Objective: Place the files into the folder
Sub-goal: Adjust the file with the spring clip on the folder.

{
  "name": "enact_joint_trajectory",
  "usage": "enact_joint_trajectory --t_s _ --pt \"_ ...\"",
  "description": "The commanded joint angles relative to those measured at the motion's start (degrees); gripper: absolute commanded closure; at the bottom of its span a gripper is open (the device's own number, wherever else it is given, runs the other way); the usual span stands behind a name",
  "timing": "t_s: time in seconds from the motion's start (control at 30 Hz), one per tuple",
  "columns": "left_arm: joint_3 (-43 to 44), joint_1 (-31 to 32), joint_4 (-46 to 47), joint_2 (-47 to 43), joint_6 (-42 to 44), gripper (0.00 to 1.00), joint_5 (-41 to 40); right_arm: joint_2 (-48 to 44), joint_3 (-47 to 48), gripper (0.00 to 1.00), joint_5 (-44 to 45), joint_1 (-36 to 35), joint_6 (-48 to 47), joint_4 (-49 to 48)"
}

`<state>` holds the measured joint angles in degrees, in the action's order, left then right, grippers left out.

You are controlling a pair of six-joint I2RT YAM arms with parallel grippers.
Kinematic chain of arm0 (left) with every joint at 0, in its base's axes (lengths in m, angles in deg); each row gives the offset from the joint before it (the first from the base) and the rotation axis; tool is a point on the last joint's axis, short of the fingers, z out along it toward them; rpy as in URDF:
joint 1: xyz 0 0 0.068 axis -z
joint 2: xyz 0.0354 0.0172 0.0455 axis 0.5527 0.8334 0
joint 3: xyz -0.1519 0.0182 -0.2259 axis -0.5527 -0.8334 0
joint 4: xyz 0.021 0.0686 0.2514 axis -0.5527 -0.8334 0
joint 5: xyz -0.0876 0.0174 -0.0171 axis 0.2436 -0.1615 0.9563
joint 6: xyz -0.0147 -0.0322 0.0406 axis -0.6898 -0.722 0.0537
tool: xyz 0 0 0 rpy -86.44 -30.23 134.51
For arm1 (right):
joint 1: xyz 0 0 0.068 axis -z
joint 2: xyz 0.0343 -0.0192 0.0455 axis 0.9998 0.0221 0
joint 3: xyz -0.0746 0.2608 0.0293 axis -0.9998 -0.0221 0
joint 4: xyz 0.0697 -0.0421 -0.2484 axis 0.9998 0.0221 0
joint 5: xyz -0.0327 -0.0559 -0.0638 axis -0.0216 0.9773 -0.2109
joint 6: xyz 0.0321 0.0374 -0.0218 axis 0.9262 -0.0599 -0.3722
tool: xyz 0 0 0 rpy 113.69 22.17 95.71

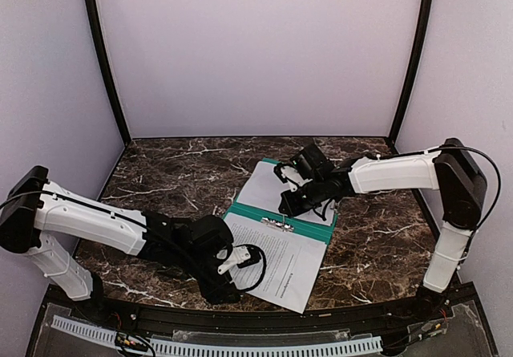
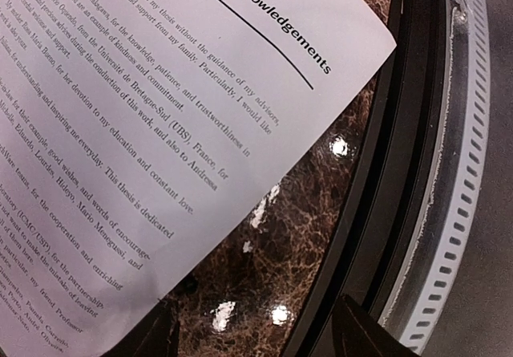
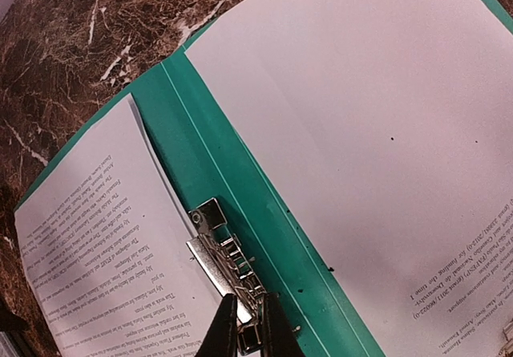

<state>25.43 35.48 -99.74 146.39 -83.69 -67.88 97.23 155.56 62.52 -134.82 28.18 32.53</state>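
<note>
The teal-green folder (image 1: 282,221) lies open on the marble table, its spine also in the right wrist view (image 3: 264,212). One printed file (image 1: 282,262) lies on its near half, its edge at the metal clip (image 3: 227,254). The other file (image 1: 275,187) lies on the far half, also in the right wrist view (image 3: 361,132). My right gripper (image 3: 245,326) is shut on the near end of the clip. My left gripper (image 2: 256,337) is open over bare marble at the near file's corner (image 2: 160,116), with its left finger (image 2: 152,334) by the paper's edge.
A black rail and a white perforated strip (image 2: 449,212) run along the table's near edge, close to my left gripper. Purple walls with black corner posts (image 1: 104,60) enclose the table on three sides.
</note>
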Motion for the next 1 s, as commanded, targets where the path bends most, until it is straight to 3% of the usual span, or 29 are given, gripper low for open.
enact_joint_trajectory --t_s 0.0,0.43,0.97 --pt "-0.9 1.1 -1.6 0.4 0.8 0.35 2.2 -1.6 -0.7 0.94 0.7 -0.4 0.7 -0.5" --pt "-0.3 2.8 -0.7 2.9 2.2 0.43 7.2 -1.6 -1.2 0.95 1.0 -0.4 0.7 -0.4" --pt "3.7 2.9 -2.5 7.7 4.8 0.44 4.9 -2.7 -2.5 0.96 1.2 -0.4 0.8 -0.2"
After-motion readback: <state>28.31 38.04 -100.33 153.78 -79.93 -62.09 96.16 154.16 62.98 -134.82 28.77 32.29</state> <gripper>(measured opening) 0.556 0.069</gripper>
